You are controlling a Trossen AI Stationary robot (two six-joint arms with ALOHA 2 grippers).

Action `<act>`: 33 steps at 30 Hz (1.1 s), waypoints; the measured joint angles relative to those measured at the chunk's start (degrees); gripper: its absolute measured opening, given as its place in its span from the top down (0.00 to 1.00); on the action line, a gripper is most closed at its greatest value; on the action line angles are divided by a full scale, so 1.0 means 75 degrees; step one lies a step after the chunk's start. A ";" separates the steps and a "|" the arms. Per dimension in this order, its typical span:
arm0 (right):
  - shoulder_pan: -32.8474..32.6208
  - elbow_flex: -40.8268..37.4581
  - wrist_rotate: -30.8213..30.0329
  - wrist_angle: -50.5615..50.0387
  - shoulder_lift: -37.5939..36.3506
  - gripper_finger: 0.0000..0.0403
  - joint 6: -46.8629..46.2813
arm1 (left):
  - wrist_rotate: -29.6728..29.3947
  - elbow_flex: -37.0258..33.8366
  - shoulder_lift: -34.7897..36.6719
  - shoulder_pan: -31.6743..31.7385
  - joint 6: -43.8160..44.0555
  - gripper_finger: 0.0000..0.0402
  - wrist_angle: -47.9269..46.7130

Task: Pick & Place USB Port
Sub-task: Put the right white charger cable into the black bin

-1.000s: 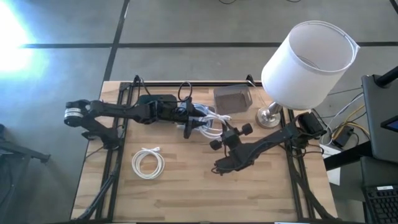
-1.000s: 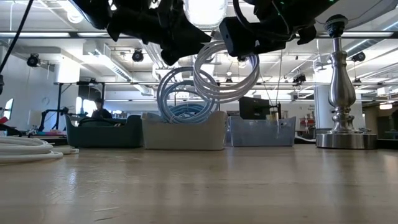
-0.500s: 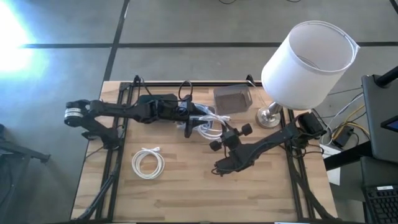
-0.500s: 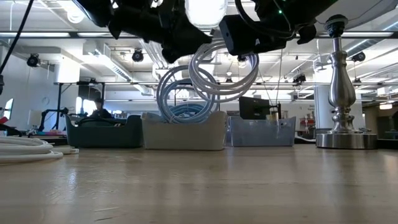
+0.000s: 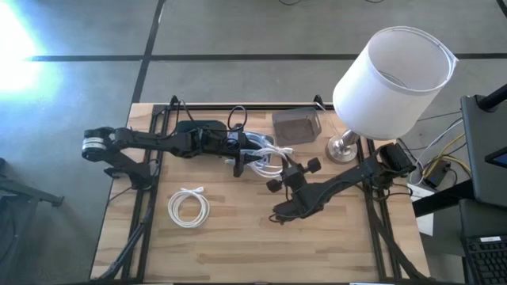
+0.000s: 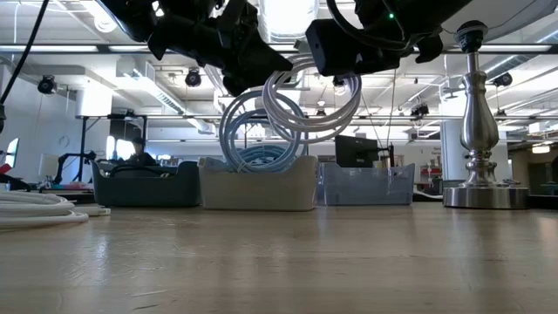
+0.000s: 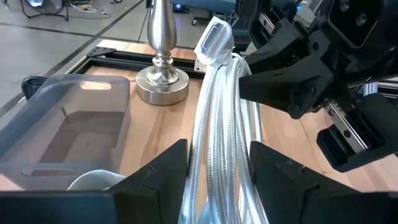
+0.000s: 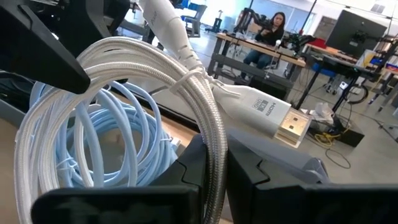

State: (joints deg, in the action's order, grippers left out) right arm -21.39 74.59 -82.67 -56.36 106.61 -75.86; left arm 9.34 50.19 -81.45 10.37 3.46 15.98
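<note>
hanging above the table w/ both arms on it, a coiled white braided cable (image 6: 301,100) is off the wood, mid-table near the back. going left to right in the high view: a 2nd white cable coil (image 5: 188,207) lies flat on the wooden table (image 5: 238,245) at front-left, well apart from the arms. left arm reaches in from the left edge toward centre; left gripper (image 5: 240,157) has its fingers pinched on the white braided cable, and the left wrist view shows the cable bundle running up betw the two dark fingers (image 7: 155,171), which press it from both sides. just beside it, the right gripper (image 5: 279,162) comes in from the right side and meets the same coil; right wrist view shows its fingers (image 8: 193,165) closed tight on the braided strands, w/ the white connector plug (image 8: 267,115) and its gold metal tip sticking out past the grip. a pale blue cable coil (image 8: 118,140) rests in a bin behind the white loops. behind the grippers sits a clear grey plastic bin (image 5: 295,125), near the back edge. right of that stands the lamp's metal base (image 5: 343,147) under a big white lampshade (image 5: 394,79). low view: both grippers sit high at the top, loops dangle below them clear of the table, other coil (image 6: 39,209) at far left, lamp stem (image 6: 475,131) at right. a person (image 8: 270,28) sits at a desk far off in the room
</note>
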 joint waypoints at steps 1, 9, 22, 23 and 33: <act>0.0000 0.0000 -0.0001 0.0004 0.0000 0.92 -0.0005 | 0.0000 -0.0003 0.0000 0.0000 0.0003 0.57 -0.0007; 0.0003 0.0000 0.0030 0.0041 0.0000 0.84 -0.0004 | 0.0003 -0.0041 0.0000 -0.0006 -0.0013 0.84 -0.0026; -0.0133 0.0023 0.0288 -0.0026 -0.0063 0.69 0.0855 | -0.0157 -0.0050 -0.0003 -0.0032 0.0096 0.89 0.0247; -0.0196 0.0064 0.0292 -0.0064 -0.0093 0.68 0.0945 | -0.0185 -0.0050 -0.0003 -0.0035 0.0102 0.89 0.0267; -0.0976 0.0172 0.0455 -0.0253 -0.0973 0.66 0.1393 | -0.0266 -0.0050 -0.0003 -0.0025 0.0047 0.89 0.1225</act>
State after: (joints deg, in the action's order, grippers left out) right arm -28.71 75.88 -79.26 -58.26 99.31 -65.41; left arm 7.35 49.82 -81.47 10.19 3.82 25.16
